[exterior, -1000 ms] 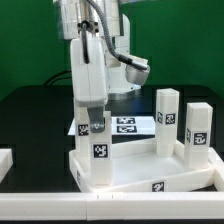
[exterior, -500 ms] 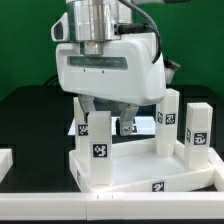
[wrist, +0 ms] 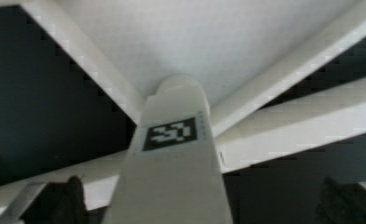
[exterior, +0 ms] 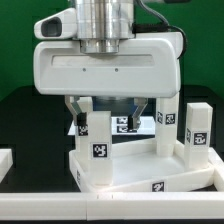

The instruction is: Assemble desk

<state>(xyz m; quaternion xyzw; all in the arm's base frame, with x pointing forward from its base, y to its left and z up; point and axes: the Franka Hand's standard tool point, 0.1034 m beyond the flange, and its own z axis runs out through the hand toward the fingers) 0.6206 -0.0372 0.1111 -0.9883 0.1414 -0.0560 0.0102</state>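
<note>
The desk panel (exterior: pixel 150 178) lies flat at the front of the black table. Four white tagged legs stand upright on it: two at the exterior view's left, two toward its right (exterior: pixel 166 118) (exterior: pixel 198 135). My gripper (exterior: pixel 110 110) hangs open over the near left leg. Its fingers (exterior: pixel 82 106) stand on either side of the leg's top, clear of it. In the wrist view that leg (wrist: pixel 171 135) runs between the two dark fingertips of the gripper (wrist: pixel 201 205), with the panel's rim (wrist: pixel 295 135) behind it.
The marker board (exterior: pixel 126 125) lies on the table behind the panel. A white block (exterior: pixel 5 160) sits at the exterior view's left edge. The gripper body hides much of the back of the scene.
The jaws have opened and let go of the near left leg. The hand has turned its broad face to the exterior camera. The leg stays upright.
</note>
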